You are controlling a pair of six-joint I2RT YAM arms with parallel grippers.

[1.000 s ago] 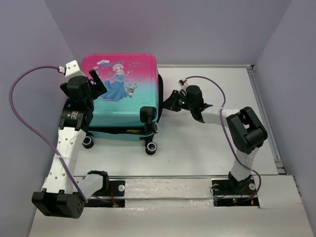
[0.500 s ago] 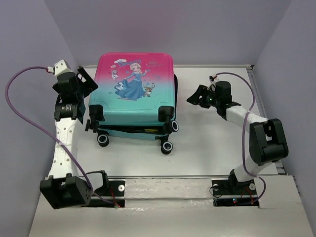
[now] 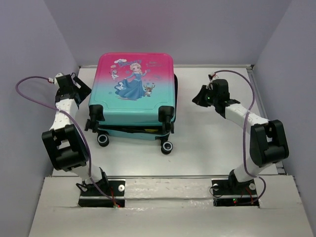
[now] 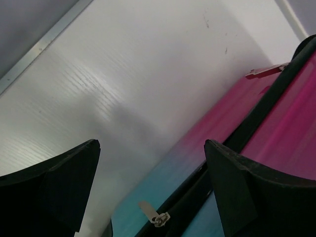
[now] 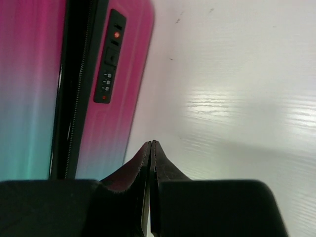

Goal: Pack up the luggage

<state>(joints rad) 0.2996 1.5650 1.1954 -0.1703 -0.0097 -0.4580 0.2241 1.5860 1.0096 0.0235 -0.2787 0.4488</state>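
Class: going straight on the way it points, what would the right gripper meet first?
Probably the side of the pink-to-teal hard-shell suitcase, near its black lock panel; depth is unclear, so the right gripper might skim past.

left fingers [image 4: 54,192]: black, stand wide apart at bottom corners | luggage [image 4: 276,123]: fades pink to teal, black zip seam, sits right of gap | zipper pull [image 4: 154,216]: silver, lies by seam | worktop [image 4: 148,84]: white, spreads beneath
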